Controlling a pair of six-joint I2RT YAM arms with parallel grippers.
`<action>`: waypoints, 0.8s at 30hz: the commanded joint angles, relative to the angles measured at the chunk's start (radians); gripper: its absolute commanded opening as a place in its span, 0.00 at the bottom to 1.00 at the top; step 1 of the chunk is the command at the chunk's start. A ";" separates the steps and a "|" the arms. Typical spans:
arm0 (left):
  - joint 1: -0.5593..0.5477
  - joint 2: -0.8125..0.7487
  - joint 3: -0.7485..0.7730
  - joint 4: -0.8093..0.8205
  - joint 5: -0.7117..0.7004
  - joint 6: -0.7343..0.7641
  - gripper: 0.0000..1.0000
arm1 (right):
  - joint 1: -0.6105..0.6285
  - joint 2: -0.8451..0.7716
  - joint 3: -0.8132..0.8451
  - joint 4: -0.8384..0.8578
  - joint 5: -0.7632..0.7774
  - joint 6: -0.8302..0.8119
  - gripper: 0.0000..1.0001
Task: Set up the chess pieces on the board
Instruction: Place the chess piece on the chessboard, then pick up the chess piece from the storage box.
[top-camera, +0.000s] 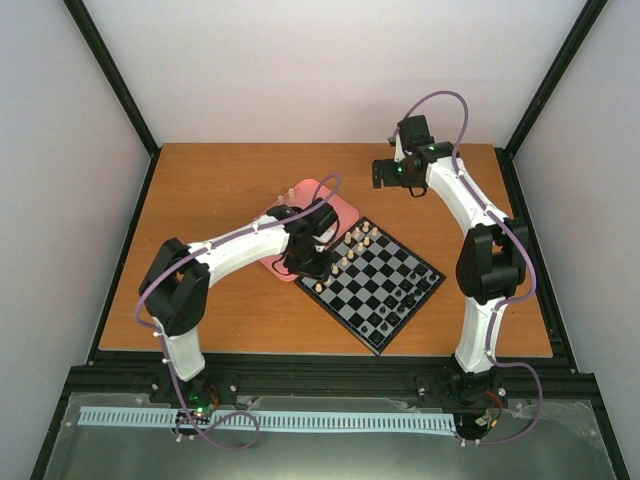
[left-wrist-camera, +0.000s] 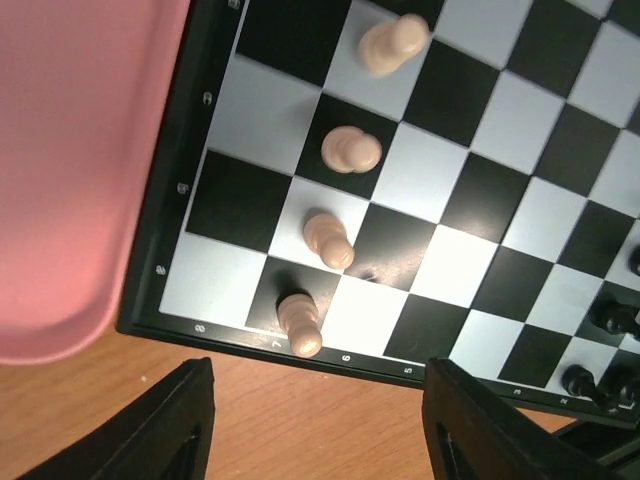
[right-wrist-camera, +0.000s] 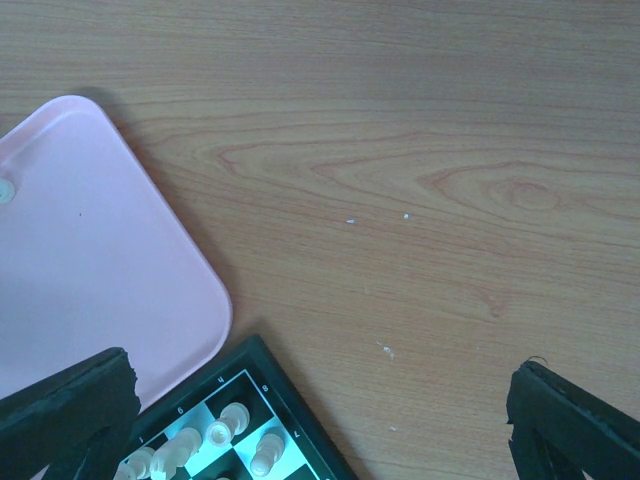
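Left gripper (left-wrist-camera: 318, 372), open and empty, is poised over black-and-grey checked board (left-wrist-camera: 470, 200); cream peg-like chess pieces (left-wrist-camera: 300, 325) could be toppled if clipped on descent.

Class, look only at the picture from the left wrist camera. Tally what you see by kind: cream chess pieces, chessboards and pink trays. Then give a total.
Cream chess pieces: 4
Chessboard: 1
Pink tray: 1
Total: 6
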 joint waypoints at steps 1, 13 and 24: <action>0.027 -0.031 0.081 -0.040 -0.039 0.030 0.62 | -0.004 -0.019 0.008 0.010 0.001 -0.004 1.00; 0.328 0.253 0.611 -0.115 -0.150 0.166 0.82 | -0.008 0.056 0.119 -0.005 -0.005 0.016 1.00; 0.376 0.594 1.032 -0.120 -0.262 0.254 1.00 | -0.015 0.152 0.253 -0.040 -0.003 0.010 1.00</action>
